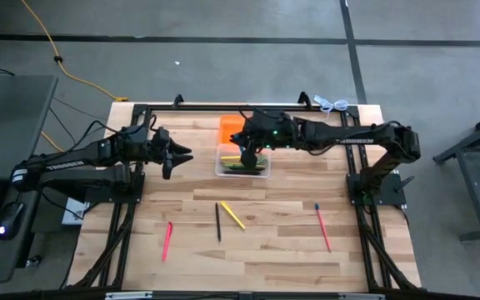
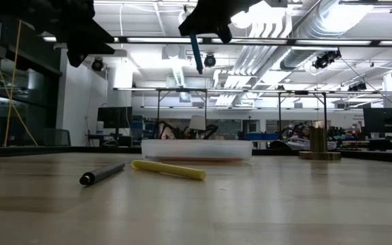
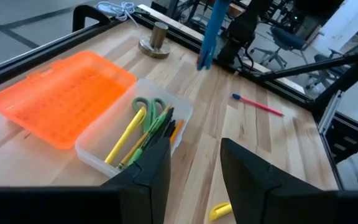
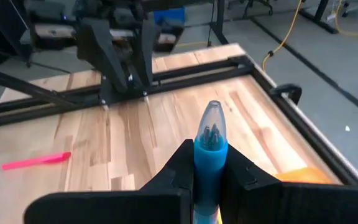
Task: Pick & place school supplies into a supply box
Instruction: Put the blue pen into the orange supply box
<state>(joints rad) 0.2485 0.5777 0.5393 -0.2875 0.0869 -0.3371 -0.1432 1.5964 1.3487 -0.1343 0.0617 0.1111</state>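
The clear supply box (image 1: 242,163) stands at the table's far middle and holds scissors and several pens (image 3: 143,127). My right gripper (image 1: 247,156) hovers above it, shut on a blue pen (image 2: 197,53). Left of the box, my left gripper (image 3: 194,168) stands open in the air with nothing between its fingers. On the near half of the table lie a pink pen (image 1: 167,240), a black pen (image 1: 218,222), a yellow marker (image 1: 232,215) and a red pen with a blue tip (image 1: 322,227). My right gripper pinches the blue pen between its two fingers, which lie across the pen near its clear-capped end (image 4: 211,146). The fingers come from the table's right, slanting a little down. The pen hangs nearly upright below them, its lower end (image 2: 199,68) well clear of the box.
The orange rectangular piece (image 1: 232,129) lies against the box's far side. A metal cylinder on a round base stands near the far edge. The black frame rails (image 1: 223,107) run along the table's edges. Bare wood lies between the box and the loose pens.
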